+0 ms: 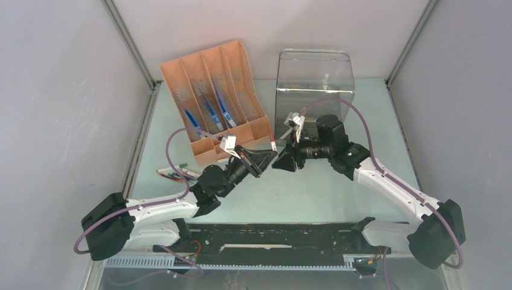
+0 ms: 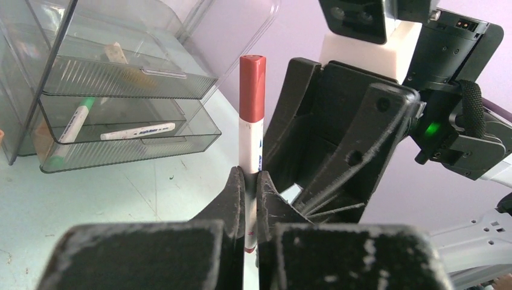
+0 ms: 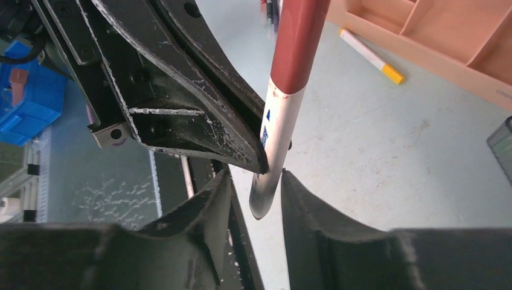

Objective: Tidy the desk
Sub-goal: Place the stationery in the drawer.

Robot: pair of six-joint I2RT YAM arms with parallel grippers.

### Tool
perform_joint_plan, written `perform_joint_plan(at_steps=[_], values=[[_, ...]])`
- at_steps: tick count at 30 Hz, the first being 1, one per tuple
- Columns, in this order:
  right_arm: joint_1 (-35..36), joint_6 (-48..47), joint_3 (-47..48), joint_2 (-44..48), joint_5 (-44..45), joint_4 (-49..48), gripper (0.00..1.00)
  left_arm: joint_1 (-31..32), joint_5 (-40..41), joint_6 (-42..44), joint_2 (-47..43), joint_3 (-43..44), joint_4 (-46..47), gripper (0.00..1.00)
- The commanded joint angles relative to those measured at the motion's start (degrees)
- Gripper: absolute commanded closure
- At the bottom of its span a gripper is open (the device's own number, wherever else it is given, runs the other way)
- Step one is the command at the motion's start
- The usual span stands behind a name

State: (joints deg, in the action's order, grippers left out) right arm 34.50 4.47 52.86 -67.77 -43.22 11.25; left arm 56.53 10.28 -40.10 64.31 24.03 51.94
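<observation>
My left gripper (image 1: 261,164) is shut on a white marker with a dark red cap (image 1: 273,144), held above the middle of the pale mint-green desk (image 1: 338,193). In the left wrist view the jaws (image 2: 246,181) clamp the marker's white barrel and the red cap (image 2: 252,84) points up and away. My right gripper (image 1: 282,160) faces the left one, tip to tip. In the right wrist view it (image 3: 253,181) is open, with the marker's (image 3: 284,115) white end hanging between its fingers, next to the right finger.
An orange file organiser (image 1: 214,96) with blue pens stands at the back left. A clear drawer unit (image 1: 314,84) with markers (image 2: 137,130) stands at the back middle. Loose pens (image 1: 175,173) lie at the left. A yellow-tipped marker (image 3: 368,55) lies by the organiser. A black rail (image 1: 272,238) runs along the front.
</observation>
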Motion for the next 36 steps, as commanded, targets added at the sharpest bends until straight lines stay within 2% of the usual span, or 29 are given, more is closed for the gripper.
perform_joint_plan(at_steps=[1,4,5,7,12,14,16,17,21,26,36], values=[[0.5,0.5,-0.1,0.0,1.5,-2.1,0.65,0.5,-0.5,0.2,0.2,2.0,3.1,1.0],[0.5,0.0,-0.1,0.0,2.8,-1.9,0.95,0.5,-0.5,0.2,-0.1,1.8,3.1,0.94],[0.5,-0.5,-0.1,0.0,3.2,-1.8,1.0,0.5,-0.4,0.3,-0.3,1.7,3.0,0.81],[0.5,-1.5,-0.2,0.0,4.2,-1.4,1.0,0.5,-0.2,1.6,-1.7,1.6,1.9,0.6],[0.5,-7.4,1.2,0.9,9.0,2.2,1.0,0.5,2.4,7.6,-8.4,0.7,-7.4,0.32],[0.4,-13.8,1.8,1.6,11.6,5.4,1.0,0.5,4.5,10.6,-11.6,-0.3,-11.4,0.2],[0.4,-22.9,2.1,2.9,15.3,9.2,1.0,0.4,8.4,13.0,-14.7,-1.3,-17.4,0.04],[0.4,-26.1,2.1,3.0,18.3,10.4,1.0,0.4,10.2,13.7,-16.2,-1.5,-20.4,0.01],[0.3,-38.1,1.2,1.9,33.2,13.0,1.0,-0.2,13.8,15.6,-20.4,-1.9,-31.9,0.0],[-1.4,-42.3,-0.4,-1.0,51.3,7.4,1.0,-1.8,14.1,16.2,-23.1,-2.9,-41.1,0.0],[-6.1,-45.3,-3.2,-5.4,65.1,-3.6,1.0,-3.0,16.0,15.9,-25.7,-6.4,-43.8,0.0]])
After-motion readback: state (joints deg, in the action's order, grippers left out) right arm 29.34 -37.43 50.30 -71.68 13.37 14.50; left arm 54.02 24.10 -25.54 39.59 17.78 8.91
